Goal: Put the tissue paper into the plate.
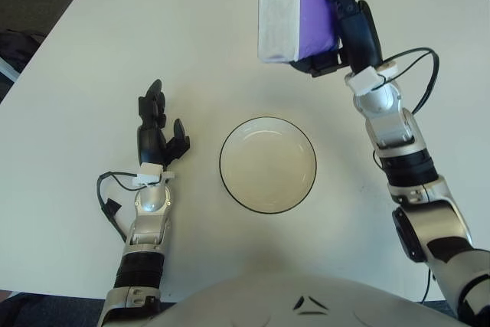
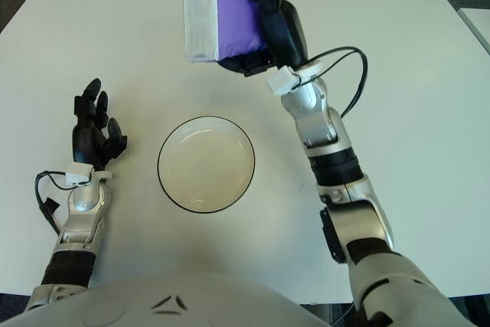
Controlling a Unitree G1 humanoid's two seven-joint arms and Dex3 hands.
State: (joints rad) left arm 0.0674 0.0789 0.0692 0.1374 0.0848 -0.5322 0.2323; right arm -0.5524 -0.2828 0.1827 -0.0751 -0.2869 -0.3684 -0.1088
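— Where's the tissue pack [image 1: 295, 22]?

— Clamped in the right hand [image 1: 341, 24], its fingers closed round it, held aloft beyond the plate [image 1: 268, 164], slightly right of it.

— Its long axis?

— Roughly upright (white end facing the plate's left).

— Anything in the way?

— No; bare table [image 1: 92, 59] between. The left hand [image 1: 157, 132], fingers spread and empty, shows left of the plate.

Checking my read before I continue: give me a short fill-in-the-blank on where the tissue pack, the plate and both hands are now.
1. The tissue pack is held by the ____ hand.
2. The plate holds ____.
3. In the views the pack shows above and to the ____ of the plate.
4. The left hand, left of the plate, has its fingers ____.

Missing words: right; nothing; right; open
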